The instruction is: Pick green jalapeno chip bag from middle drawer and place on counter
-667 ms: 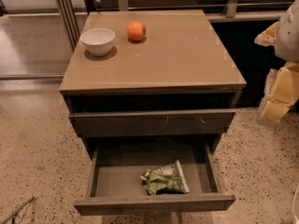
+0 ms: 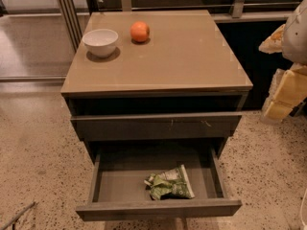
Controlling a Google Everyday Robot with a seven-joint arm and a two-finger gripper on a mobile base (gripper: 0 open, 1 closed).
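The green jalapeno chip bag [image 2: 169, 183] lies crumpled on the grey floor of the middle drawer [image 2: 115, 186], right of centre and near its front. The drawer is pulled out, well below the tan counter [image 2: 163, 61]. My gripper [image 2: 283, 97] hangs at the right edge of the view, beside the cabinet well above counter height. It is far from the bag and holds nothing that I can see.
A white bowl [image 2: 100, 41] and an orange fruit [image 2: 139, 31] sit on the counter's back left. A shut drawer front with small scuffs [image 2: 156, 126] lies above the open drawer. Speckled floor surrounds the cabinet, with a metal rail behind.
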